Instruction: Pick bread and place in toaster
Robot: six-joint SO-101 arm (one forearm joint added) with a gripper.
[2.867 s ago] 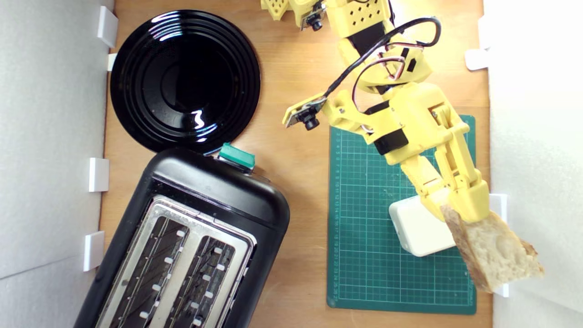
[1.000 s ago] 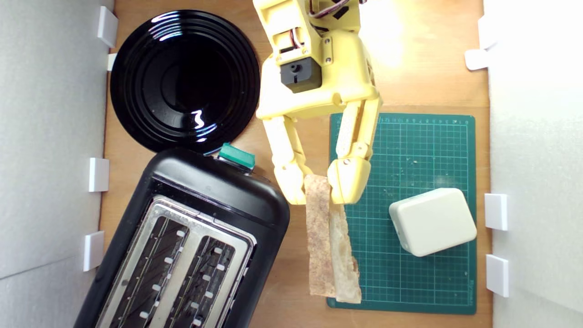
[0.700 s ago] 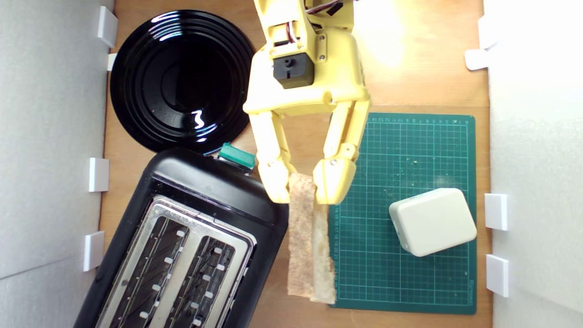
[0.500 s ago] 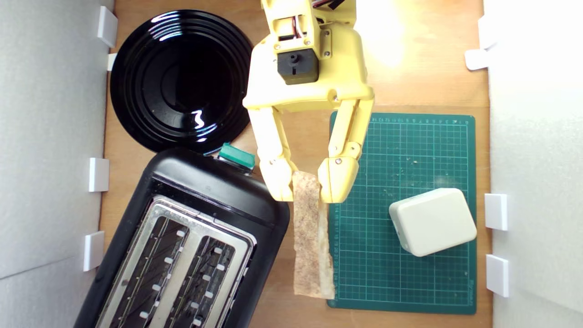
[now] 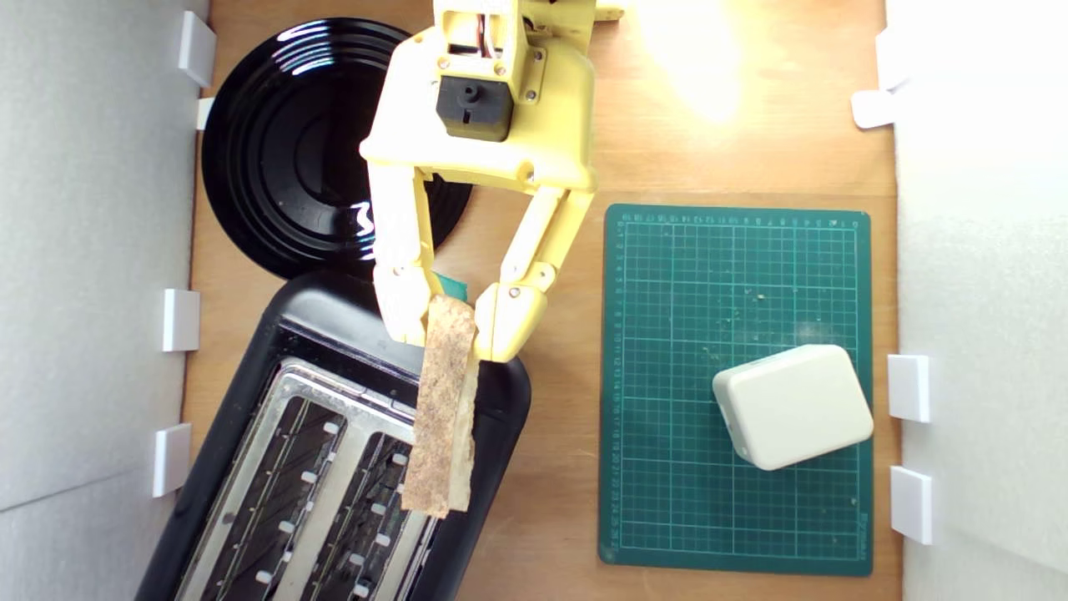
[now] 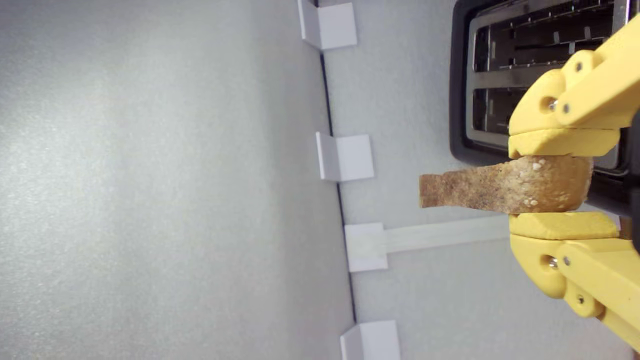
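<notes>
Near the exterior view's centre, my gripper [image 5: 450, 327] is clamping the bread [image 5: 440, 417], which is hanging crust-up over the toaster [image 5: 334, 334].

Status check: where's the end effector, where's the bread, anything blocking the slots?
End effector shut on bread, held crust-up. Bread above toaster, over the slot on the exterior view's right, not aligned with it, not inserted. Both slots show empty, nothing in the way.
</notes>
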